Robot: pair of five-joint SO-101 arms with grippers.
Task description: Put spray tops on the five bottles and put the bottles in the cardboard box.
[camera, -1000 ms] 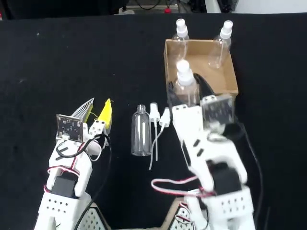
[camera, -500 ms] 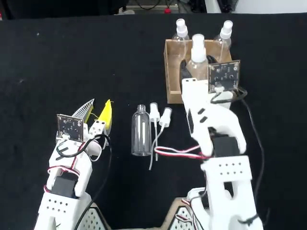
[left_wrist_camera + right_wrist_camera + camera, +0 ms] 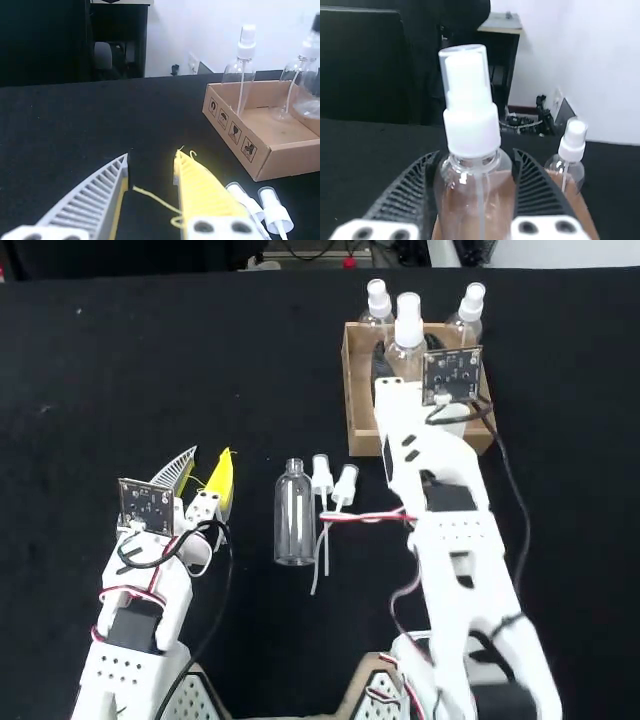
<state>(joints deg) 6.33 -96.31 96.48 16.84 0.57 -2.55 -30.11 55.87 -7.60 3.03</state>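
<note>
While R fingers clamp clear white-capped bottle at box | L fingers part open

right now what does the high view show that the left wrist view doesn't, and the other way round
High view adds: the uncapped bottle lying on the black table, and the whole right gripper, fingers closed on a capped bottle over the cardboard box.
Left wrist view adds: the box's printed outer wall and the white room wall behind.
Shared: the box, two loose spray tops, the left gripper with open fingers, and a second spray-topped bottle standing in the box's far corner.
</note>
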